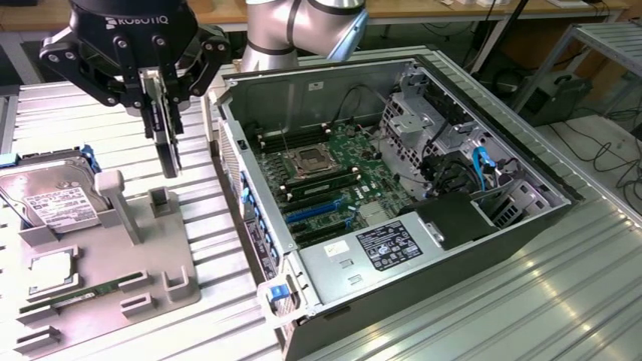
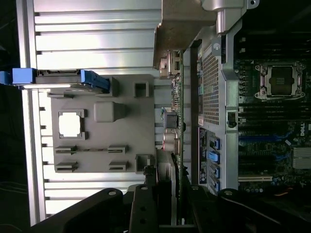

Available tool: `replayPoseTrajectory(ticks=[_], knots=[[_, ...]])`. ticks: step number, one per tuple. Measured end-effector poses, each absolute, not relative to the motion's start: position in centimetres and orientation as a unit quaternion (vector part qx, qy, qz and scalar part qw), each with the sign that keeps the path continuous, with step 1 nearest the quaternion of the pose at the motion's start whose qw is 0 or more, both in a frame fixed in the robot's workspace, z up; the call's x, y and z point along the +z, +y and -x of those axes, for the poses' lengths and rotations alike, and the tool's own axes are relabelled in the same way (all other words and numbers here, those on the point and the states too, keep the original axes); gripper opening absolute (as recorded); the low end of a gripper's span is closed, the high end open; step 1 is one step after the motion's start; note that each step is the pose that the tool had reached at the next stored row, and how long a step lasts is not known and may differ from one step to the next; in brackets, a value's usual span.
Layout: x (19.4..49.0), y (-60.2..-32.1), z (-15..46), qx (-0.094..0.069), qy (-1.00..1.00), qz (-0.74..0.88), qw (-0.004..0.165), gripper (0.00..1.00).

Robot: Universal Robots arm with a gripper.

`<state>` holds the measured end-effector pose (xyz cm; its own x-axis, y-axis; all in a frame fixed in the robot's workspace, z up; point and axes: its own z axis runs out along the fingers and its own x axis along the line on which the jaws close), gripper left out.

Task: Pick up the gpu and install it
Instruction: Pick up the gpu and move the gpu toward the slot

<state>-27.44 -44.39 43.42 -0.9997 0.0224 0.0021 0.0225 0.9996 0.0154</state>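
I had the gripper (image 1: 161, 101) pinched narrow on the gpu (image 1: 168, 154), which hung edge-on over the edge of the grey fixture (image 1: 150, 248) nearest the open case (image 1: 301, 94). That thin pinch worried me: the card could tilt or slip, and its lower corner could snag the case wall.

Bright, even light is washing over the ribbed metal worktop (image 1: 542, 301), which is throwing off pale streaks of glare toward the exterior view's right. The open computer case (image 1: 301, 98) is shading its own interior. The gpu (image 1: 168, 159), clamped in the pincer (image 1: 162, 129), is showing as a dark silhouette. In the wrist view the worktop slats are blowing out white, while the motherboard (image 2: 272, 111) is sinking into gloom.
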Motion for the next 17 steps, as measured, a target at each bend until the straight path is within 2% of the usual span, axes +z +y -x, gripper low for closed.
replayPoseTrajectory(ticks=[17], knots=[[43.42,-44.40,26.75,-0.008,-1.000,0.011,0.001,0.28]])
